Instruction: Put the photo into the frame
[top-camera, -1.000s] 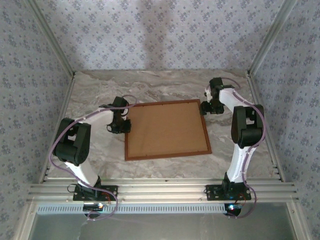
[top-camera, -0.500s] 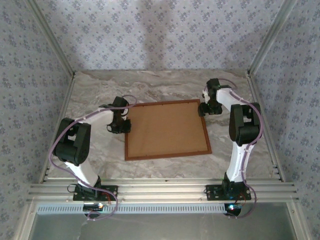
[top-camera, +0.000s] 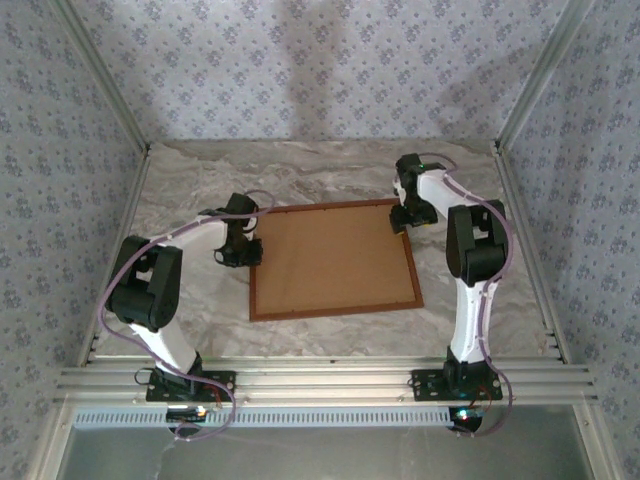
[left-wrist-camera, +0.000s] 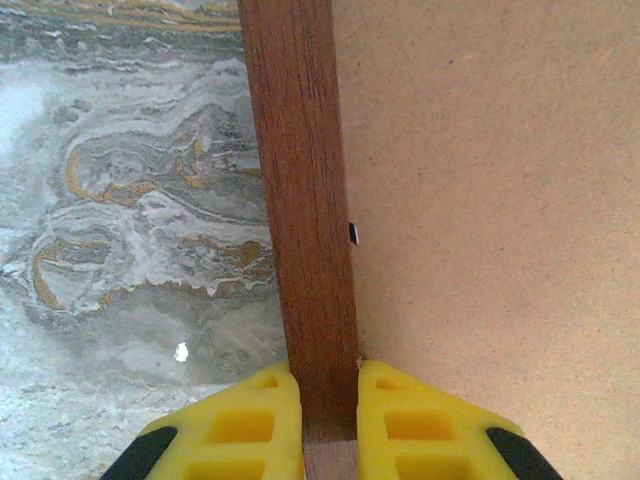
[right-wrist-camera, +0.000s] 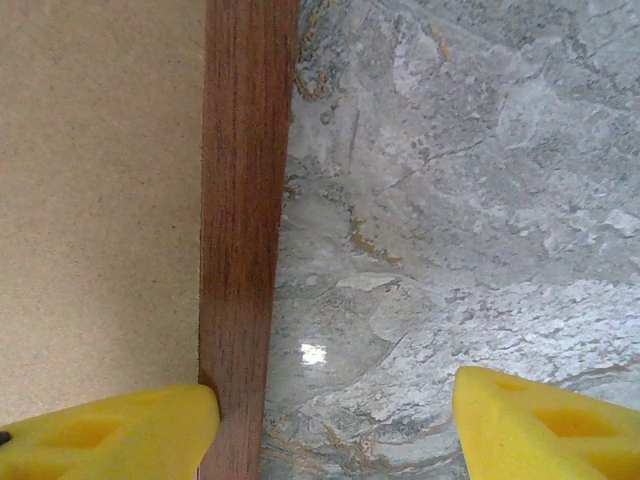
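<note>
Pinching reddish-brown wooden picture frame (left-wrist-camera: 305, 200), nine o'clock side: left gripper (left-wrist-camera: 328, 385). Right gripper (right-wrist-camera: 335, 400), two o'clock, gaping; I'd centre it astride the edge before closing.

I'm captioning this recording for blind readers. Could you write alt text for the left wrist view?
The left gripper is shut on the frame, its yellow fingers either side of the reddish-brown rail running up the picture. Plain brown backing board lies right of the rail, grey marbled table left.

There is one frame (top-camera: 335, 311), one backing board (top-camera: 335, 258), and two arms: the left arm (top-camera: 160, 290) and the right arm (top-camera: 475, 250).
</note>
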